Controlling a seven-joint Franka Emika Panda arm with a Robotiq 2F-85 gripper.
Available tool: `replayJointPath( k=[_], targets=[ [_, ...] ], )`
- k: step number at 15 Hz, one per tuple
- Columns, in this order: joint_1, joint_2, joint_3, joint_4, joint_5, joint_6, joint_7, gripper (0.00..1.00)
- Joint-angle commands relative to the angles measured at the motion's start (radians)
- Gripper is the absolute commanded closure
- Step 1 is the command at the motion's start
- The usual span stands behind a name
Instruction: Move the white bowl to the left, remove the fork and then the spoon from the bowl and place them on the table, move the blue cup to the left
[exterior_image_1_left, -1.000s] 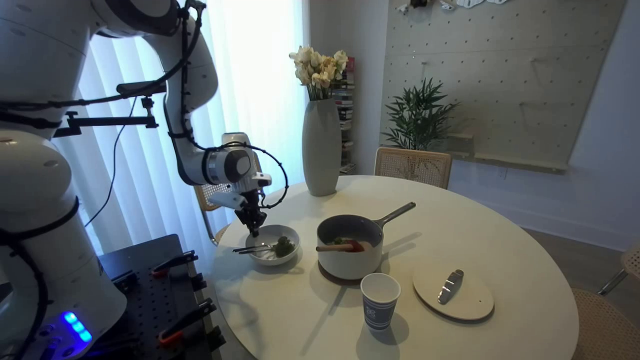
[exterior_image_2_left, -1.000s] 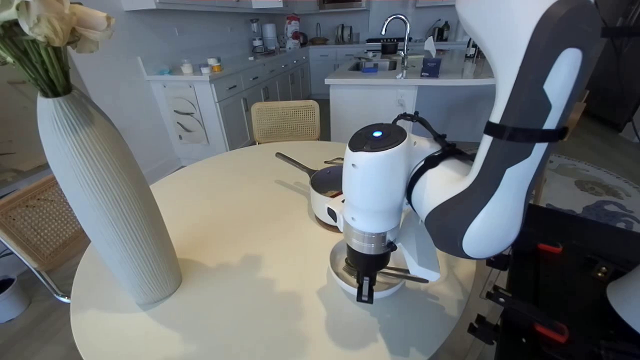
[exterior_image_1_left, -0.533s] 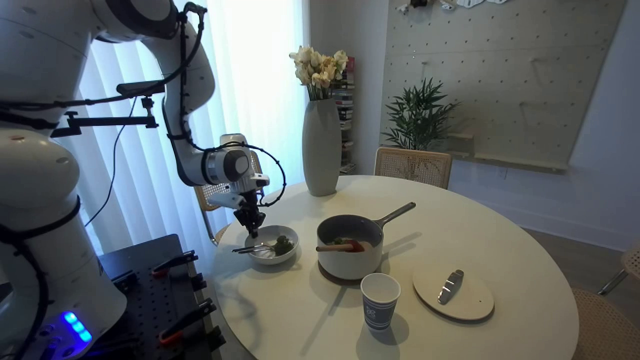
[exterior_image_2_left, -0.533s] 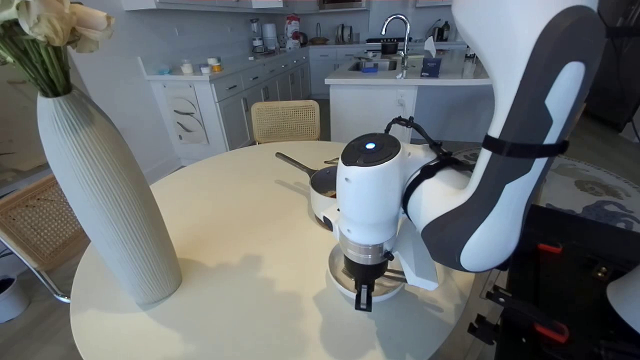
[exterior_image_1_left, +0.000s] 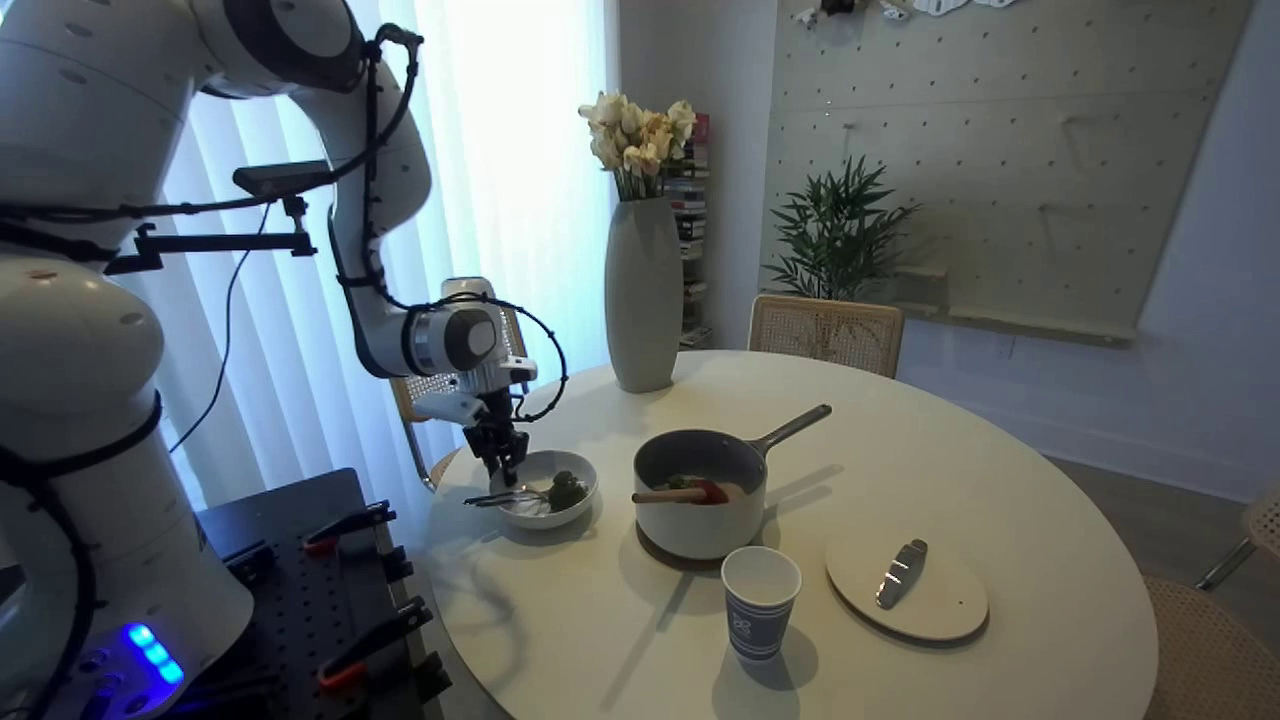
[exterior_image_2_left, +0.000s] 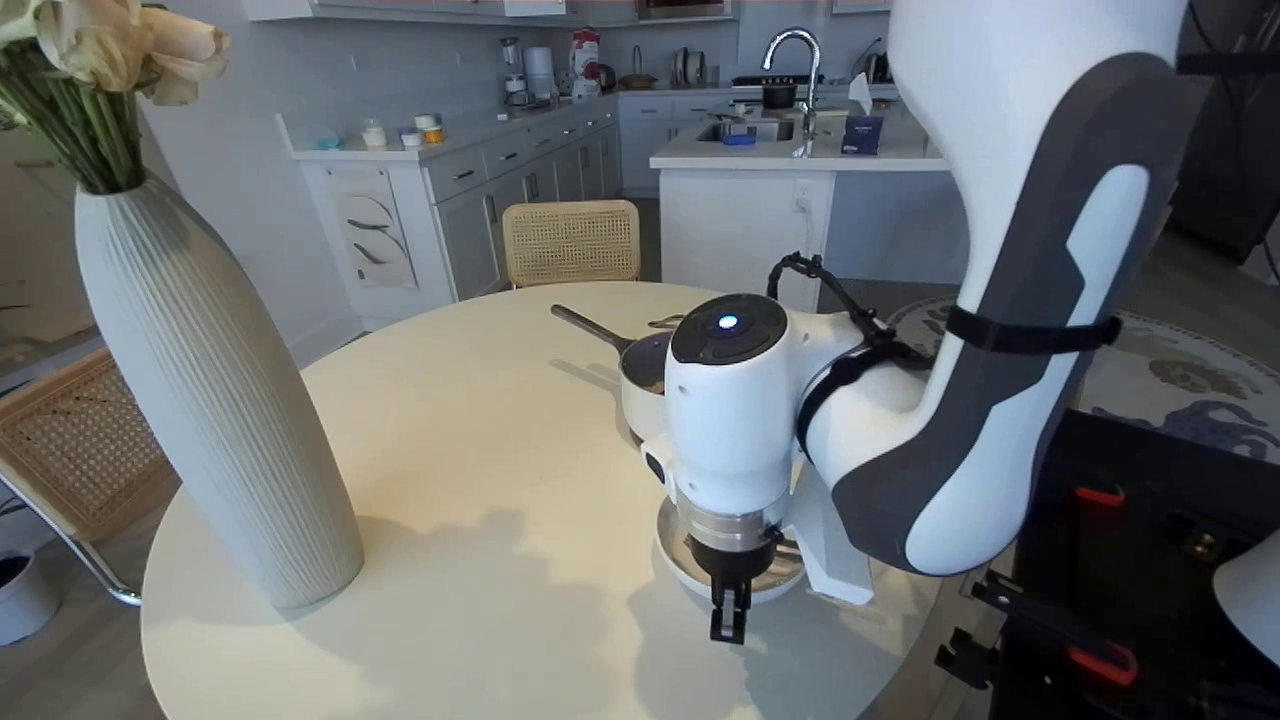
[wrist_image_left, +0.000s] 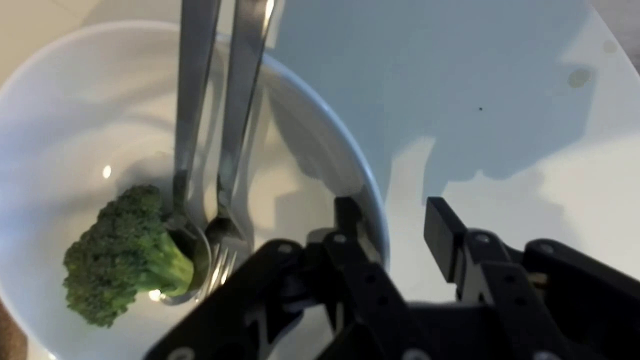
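The white bowl (exterior_image_1_left: 562, 519) stands on the round white table (exterior_image_1_left: 950, 490); it also shows in the wrist view (wrist_image_left: 55, 130) and, partly behind the arm, in an exterior view (exterior_image_2_left: 672, 560). The fork (wrist_image_left: 239, 85) and the spoon (wrist_image_left: 191, 95) lean side by side in it, handles over the rim. My gripper (wrist_image_left: 392, 220) is open, low at the bowl's edge, one finger inside the rim and one outside, with a gap beside the outer finger. It also shows in both exterior views (exterior_image_1_left: 508, 472) (exterior_image_2_left: 728, 625). The blue cup (exterior_image_1_left: 760, 610) stands upright near the table's front.
Broccoli (wrist_image_left: 120, 255) lies in the bowl against the spoon. A saucepan (exterior_image_1_left: 700, 525) with a long handle stands beside the bowl. A pale plate (exterior_image_1_left: 950, 610) carries a metal piece (exterior_image_1_left: 902, 573). A tall white vase (exterior_image_1_left: 643, 300) with flowers stands near the table's far edge.
My gripper has moved down to the bowl's rim. The bowl, fork, spoon and cup stay in nearly the same places.
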Motion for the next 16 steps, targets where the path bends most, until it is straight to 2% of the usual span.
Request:
replayJointPath(
  k=[1, 5, 9, 12, 16],
  targets=[
    [-0.019, 0.000, 0.024, 0.016, 0.047, -0.039, -0.050, 0.27],
    [-0.022, -0.045, 0.008, 0.007, 0.052, -0.054, -0.055, 0.01],
    [-0.053, -0.128, 0.021, 0.001, 0.056, -0.128, -0.056, 0.00],
    [-0.084, -0.209, 0.049, 0.010, 0.045, -0.250, -0.056, 0.00],
    [-0.146, -0.322, 0.122, 0.030, 0.066, -0.432, -0.042, 0.00]
  ],
)
